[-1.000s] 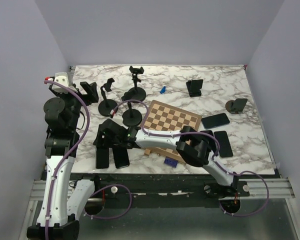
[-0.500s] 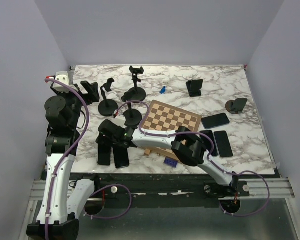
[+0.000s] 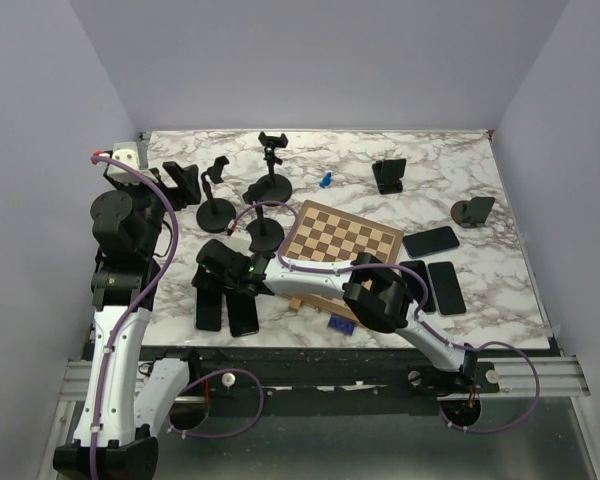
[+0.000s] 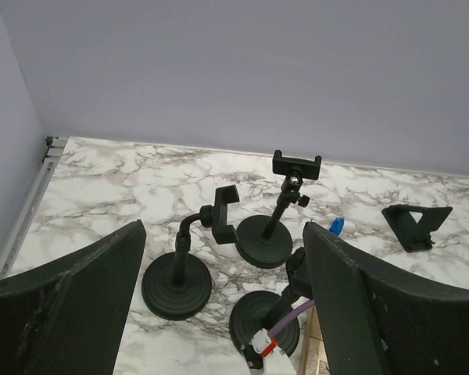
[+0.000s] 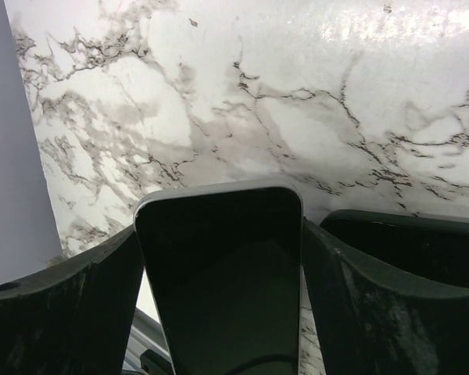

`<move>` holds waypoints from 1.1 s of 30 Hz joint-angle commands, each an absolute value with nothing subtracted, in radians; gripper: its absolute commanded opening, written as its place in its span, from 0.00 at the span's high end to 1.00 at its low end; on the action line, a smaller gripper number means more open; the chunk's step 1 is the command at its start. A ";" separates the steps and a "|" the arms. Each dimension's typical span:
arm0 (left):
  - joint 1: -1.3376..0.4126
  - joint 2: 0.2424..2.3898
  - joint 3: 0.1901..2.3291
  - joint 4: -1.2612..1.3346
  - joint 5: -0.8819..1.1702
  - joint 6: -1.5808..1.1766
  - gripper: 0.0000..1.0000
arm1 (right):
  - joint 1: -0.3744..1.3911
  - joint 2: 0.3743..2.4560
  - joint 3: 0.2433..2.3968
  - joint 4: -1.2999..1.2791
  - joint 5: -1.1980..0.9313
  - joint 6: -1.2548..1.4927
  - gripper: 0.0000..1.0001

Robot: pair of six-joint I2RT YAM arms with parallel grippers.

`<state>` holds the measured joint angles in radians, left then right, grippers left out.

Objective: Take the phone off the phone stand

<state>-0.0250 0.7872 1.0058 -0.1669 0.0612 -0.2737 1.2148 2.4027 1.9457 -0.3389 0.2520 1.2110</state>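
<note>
My right gripper reaches across to the front left of the table. In the right wrist view the right gripper is opening around a black phone, whose edges touch both fingers; it lies low over the marble, pointing at the table's front edge. The phone also shows in the top view. Three black round-base phone stands stand behind, their clamps empty. My left gripper is open and empty, raised at the far left, looking at the stands.
A second phone lies just right of the first one, also in the right wrist view. A chessboard is mid-table, more phones to its right. A wedge stand, a round stand and a blue piece sit at the back.
My right gripper moved slightly right and away from the front edge with the phone between one second and half a second ago, then held still. The left arm has barely moved.
</note>
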 commanded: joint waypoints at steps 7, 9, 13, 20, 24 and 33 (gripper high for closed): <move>-0.029 0.790 1.009 -0.167 0.089 -0.287 0.11 | 1.220 2.417 1.945 -0.351 0.301 1.172 0.00; -0.029 0.795 1.009 -0.169 0.083 -0.285 0.11 | 1.220 2.420 1.955 -0.350 0.289 1.165 0.00; -0.029 0.799 1.008 -0.167 0.087 -0.285 0.11 | 1.221 2.401 1.969 -0.341 0.286 1.127 0.00; -0.029 0.799 1.007 -0.160 0.111 -0.288 0.11 | 1.241 2.222 1.780 -0.137 0.324 0.989 0.00; -0.031 0.808 1.002 -0.146 0.147 -0.287 0.11 | 1.261 2.072 1.610 0.055 0.378 0.873 0.00; -0.101 0.821 0.990 -0.079 0.324 -0.279 0.11 | 1.261 1.695 1.136 0.364 0.609 0.719 0.00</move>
<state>-0.0509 0.8307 1.0054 -0.1410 0.1978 -0.2852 1.2583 1.8339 1.3109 0.1860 0.4286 0.8333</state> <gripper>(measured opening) 0.894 0.998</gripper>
